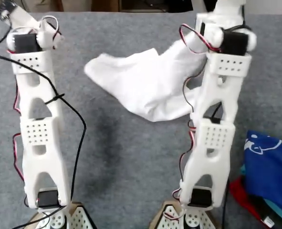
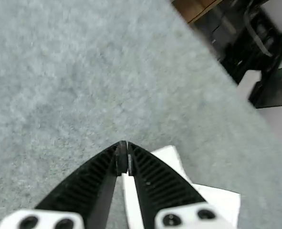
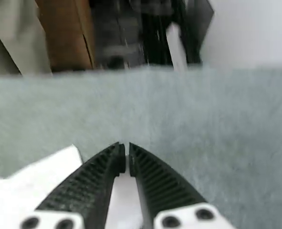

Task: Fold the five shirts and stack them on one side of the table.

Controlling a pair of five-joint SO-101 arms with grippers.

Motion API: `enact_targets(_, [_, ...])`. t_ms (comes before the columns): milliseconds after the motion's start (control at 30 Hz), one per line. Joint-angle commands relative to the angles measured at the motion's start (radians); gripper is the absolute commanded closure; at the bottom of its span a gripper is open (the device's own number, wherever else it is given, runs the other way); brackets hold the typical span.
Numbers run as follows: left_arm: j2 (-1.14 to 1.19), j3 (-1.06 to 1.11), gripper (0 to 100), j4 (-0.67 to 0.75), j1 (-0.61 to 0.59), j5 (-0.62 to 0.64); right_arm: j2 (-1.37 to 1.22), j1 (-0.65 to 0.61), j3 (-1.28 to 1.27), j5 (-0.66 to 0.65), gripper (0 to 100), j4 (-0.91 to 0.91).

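A: Where is the white shirt (image 1: 150, 86)?
B: Crumpled by the middle of the grey counter's (image 1: 117, 157) far edge, one end drawn up at the right arm.
A: The pincers?
B: The right pincer (image 3: 123, 155) is clamped on that shirt. The left pincer (image 2: 122, 155), near the far left corner, has its tips together above a flat white piece (image 2: 217, 200).
A: Anything else?
B: A blue shirt (image 1: 269, 167) tops a pile (image 1: 245, 195) at the near right corner

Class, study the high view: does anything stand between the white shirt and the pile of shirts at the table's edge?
Yes. The right arm stretches over the table between the white shirt and the pile, covering one side of the shirt. Nothing else visible lies on that path.
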State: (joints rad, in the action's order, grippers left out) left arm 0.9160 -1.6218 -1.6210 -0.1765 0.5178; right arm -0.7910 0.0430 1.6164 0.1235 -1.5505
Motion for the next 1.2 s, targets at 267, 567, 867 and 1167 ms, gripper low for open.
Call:
enact_targets(267, [-0.012,0.051,97,-0.014,0.029,0.0,0.251,-0.068,0.041,0.002,99.4,-0.143])
enact_targets(567, [0.271,0.014,83,-0.048,0.213,0.002,-0.102,-0.013,0.051,0.008,99.4,-0.216])
enact_targets(867, [0.354,-0.037,83,0.048,0.334,0.1,-0.363,-0.007,0.051,0.006,99.4,-0.13])
enact_targets(1167, [0.475,-0.032,98,0.087,0.315,0.064,-0.461,-0.007,0.05,0.006,99.4,-0.043])
